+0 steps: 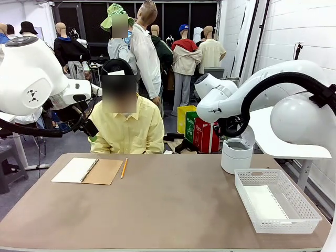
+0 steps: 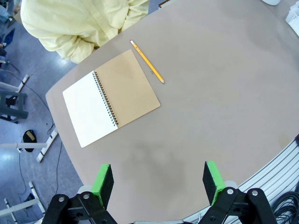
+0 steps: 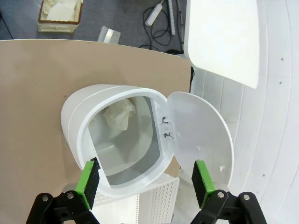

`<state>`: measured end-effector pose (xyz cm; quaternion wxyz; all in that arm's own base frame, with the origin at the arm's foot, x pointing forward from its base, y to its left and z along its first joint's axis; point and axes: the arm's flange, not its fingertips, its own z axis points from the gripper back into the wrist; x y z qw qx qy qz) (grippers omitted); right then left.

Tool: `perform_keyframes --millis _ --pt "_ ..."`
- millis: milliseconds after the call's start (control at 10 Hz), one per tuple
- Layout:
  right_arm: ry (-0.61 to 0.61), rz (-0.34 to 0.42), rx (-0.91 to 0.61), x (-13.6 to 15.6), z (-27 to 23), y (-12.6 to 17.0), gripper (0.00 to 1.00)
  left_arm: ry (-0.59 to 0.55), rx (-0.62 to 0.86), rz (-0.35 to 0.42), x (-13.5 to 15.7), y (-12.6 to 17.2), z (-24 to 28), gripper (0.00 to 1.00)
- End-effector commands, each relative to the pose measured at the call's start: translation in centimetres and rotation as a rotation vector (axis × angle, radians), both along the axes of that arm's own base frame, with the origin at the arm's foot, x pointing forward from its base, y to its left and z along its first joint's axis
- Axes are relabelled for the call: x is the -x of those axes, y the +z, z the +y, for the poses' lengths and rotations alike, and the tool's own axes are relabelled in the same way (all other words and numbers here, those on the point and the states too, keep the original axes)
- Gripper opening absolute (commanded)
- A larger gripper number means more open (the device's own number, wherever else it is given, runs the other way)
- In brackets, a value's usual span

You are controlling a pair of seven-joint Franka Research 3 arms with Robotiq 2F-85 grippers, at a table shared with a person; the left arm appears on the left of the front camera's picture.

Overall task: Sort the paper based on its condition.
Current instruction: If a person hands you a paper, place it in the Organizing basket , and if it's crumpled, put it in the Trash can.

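Paper: crumpled wad [image 3: 117, 115] lies inside the open white bin [image 3: 74, 122], flat sheet [image 1: 265, 202] in the basket [image 1: 304, 207] | right end effector [image 3: 145, 181] wide, empty, above bin | left end effector [image 2: 159, 182] wide, empty, over bench [image 2: 224, 93] | advice: lift the right arm straight up, clear of the bin's lid [image 3: 198, 130].

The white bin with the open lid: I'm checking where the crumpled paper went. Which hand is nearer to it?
The right hand. It hangs open directly above the white bin, where a crumpled paper lies; the left hand hangs open over the table's other end, near the notebook.

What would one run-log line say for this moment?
left tool: open, above table | right tool: open, over bin | crumpled paper: in bin
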<state>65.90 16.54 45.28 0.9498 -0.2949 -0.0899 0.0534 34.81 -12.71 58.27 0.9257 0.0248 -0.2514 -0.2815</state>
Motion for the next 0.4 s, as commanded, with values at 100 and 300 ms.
perform_keyframes --millis 100,300 --pt "0.001 -0.001 0.002 -0.03 -0.13 -0.17 1.00 -0.004 0.003 -0.005 -0.04 0.03 0.06 1.00" --pt "0.001 -0.001 0.002 -0.03 -0.13 -0.17 1.00 -0.004 0.003 -0.005 -0.04 0.03 0.06 1.00"
